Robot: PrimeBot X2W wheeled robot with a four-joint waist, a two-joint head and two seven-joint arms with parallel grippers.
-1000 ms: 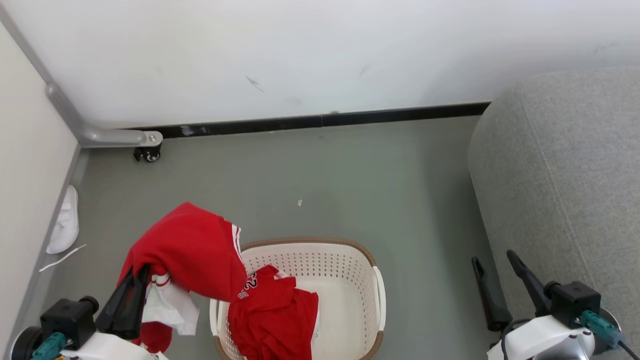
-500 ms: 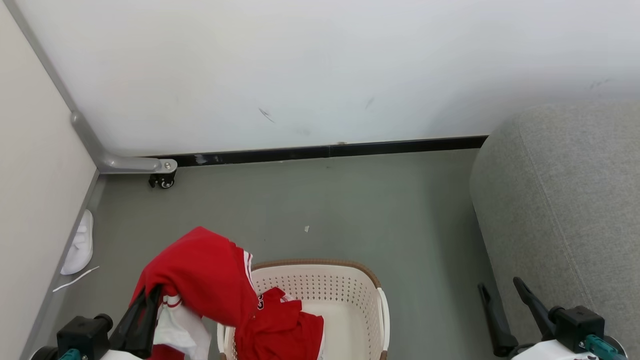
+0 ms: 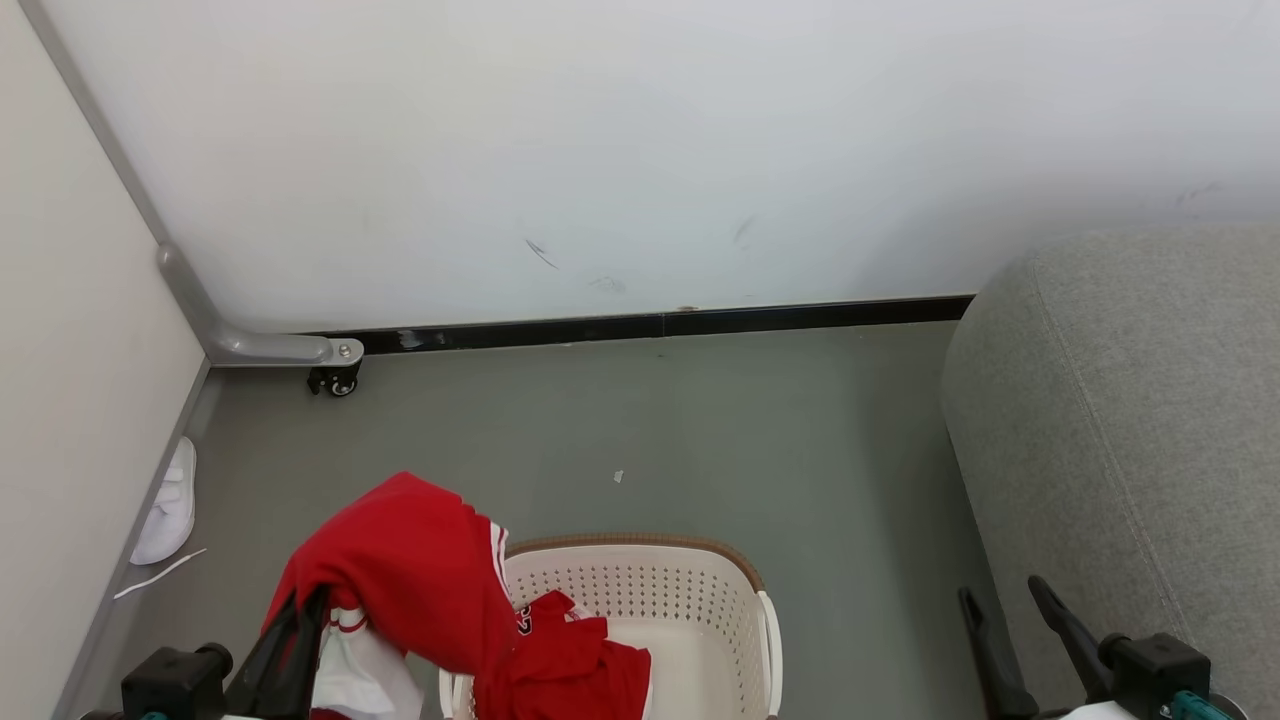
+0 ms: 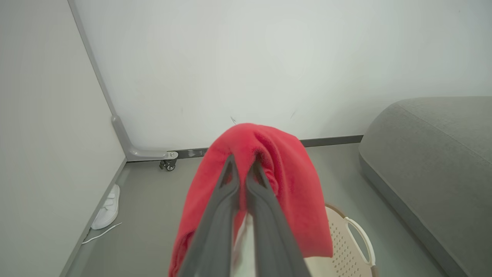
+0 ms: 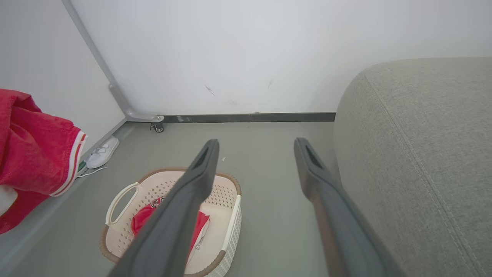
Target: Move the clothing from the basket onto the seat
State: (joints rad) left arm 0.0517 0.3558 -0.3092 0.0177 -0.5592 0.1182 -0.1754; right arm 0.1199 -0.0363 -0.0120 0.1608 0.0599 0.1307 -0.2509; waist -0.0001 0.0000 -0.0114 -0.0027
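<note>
My left gripper (image 3: 305,610) is shut on a bright red garment with white stripe trim (image 3: 410,570), which drapes over its fingertips above the basket's left end. In the left wrist view the red cloth (image 4: 284,184) folds over the closed gripper (image 4: 243,163). More red clothing with white numerals (image 3: 570,660) lies inside the cream perforated basket (image 3: 640,542), seen from the right wrist as well (image 5: 148,217). My right gripper (image 3: 1000,590) stands open with nothing in it, between the basket and the grey sofa (image 3: 1130,420), fingers spread wide (image 5: 256,143).
A white shoe (image 3: 170,505) lies by the left wall panel. A grey metal leg with a small caster (image 3: 335,380) stands in the far left corner. A black baseboard (image 3: 700,322) runs under the white wall. A small scrap (image 3: 618,477) lies on the grey floor.
The whole head view has slid downward, so the camera has moved. The left gripper keeps its hold on the red garment; the right stays open.
</note>
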